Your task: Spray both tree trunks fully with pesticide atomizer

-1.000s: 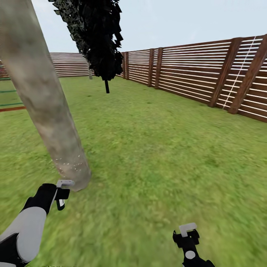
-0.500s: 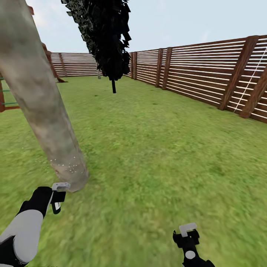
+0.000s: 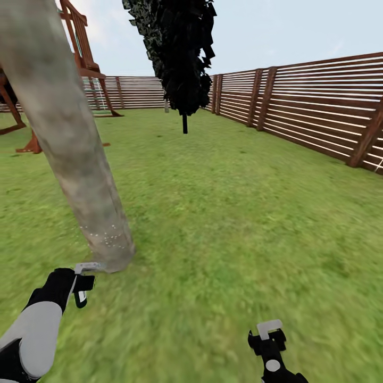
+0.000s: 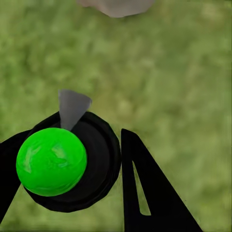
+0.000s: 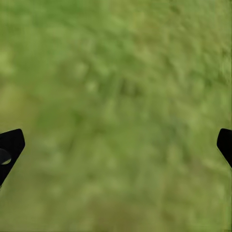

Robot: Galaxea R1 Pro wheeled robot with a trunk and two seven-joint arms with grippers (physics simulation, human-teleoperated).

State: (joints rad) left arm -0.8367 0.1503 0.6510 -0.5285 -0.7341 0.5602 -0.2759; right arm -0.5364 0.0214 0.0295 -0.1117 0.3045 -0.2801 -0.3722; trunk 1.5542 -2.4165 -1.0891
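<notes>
Two grippers hang low over the grass (image 3: 229,213): the left gripper (image 4: 96,169) is clamped on the pesticide atomizer (image 4: 51,161), just beside the tree trunk (image 3: 74,143), whose base carries white pesticide specks (image 3: 106,238); the right gripper (image 5: 116,145) is spread wide, holding nothing.

Mottled grey-brown tree trunk (image 3: 74,154) flecked with white pesticide (image 3: 106,236), green lawn (image 3: 229,213), brown slatted fence (image 3: 314,114).
</notes>
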